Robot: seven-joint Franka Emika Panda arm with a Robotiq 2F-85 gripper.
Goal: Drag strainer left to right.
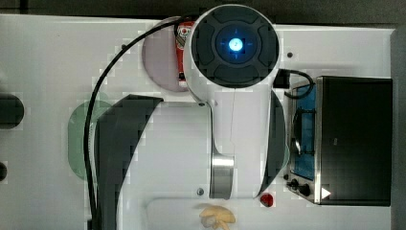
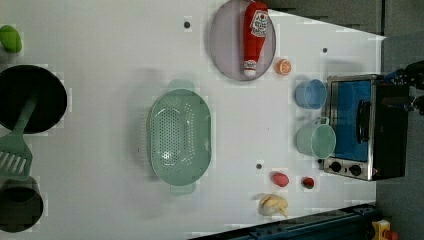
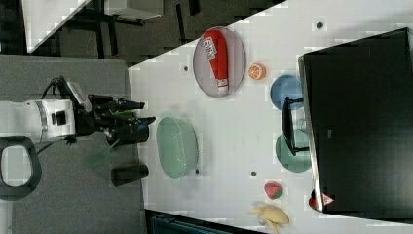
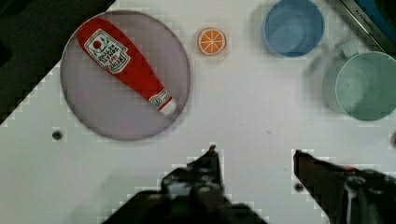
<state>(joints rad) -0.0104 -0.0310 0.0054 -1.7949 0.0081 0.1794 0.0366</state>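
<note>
Strainer (image 2: 180, 135), pale mint green and oval, sits alone on the white table (image 2: 100, 60) at the middle of the left view, well apart from the gripper (image 4: 254, 156), whose fingers stand wide apart, holding nothing.

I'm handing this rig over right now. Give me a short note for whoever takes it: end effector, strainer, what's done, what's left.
End effector: open, holding nothing, apart from the strainer in the right view.
Strainer: upright on the white table, nothing inside, in the open middle of the left view. The plate with the ketchup bottle, the blue cup and the mint cup all stand clear of it.
Done: nothing visible yet.
Left: reach the strainer, grip its rim, drag it across.
</note>
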